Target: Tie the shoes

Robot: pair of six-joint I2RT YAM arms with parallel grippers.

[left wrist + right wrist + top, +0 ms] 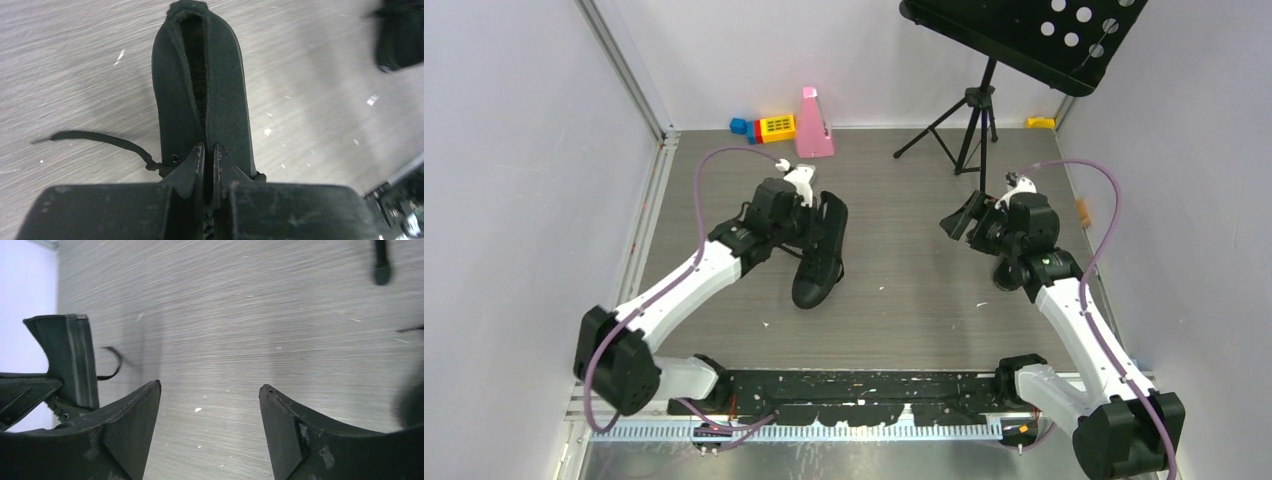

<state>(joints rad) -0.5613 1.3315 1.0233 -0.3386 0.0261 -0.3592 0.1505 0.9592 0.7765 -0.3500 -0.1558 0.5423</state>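
Grey wood-grain table (904, 300) — black sneaker (822, 262), tripod stand (980, 100), pink metronome (812, 125), toy blocks (766, 127).

The top camera looks down from above and behind the arm bases (689, 378) over the whole worktop (904, 300). The left wrist camera sits close over the shoe (200, 90). The right wrist camera skims low across the worktop and catches that shoe at its left edge.

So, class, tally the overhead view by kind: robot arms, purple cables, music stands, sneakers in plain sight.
Robot arms: 2, left arm, right arm
Purple cables: 2, left cable, right cable
Music stand: 1
Sneaker in plain sight: 1
Total: 6
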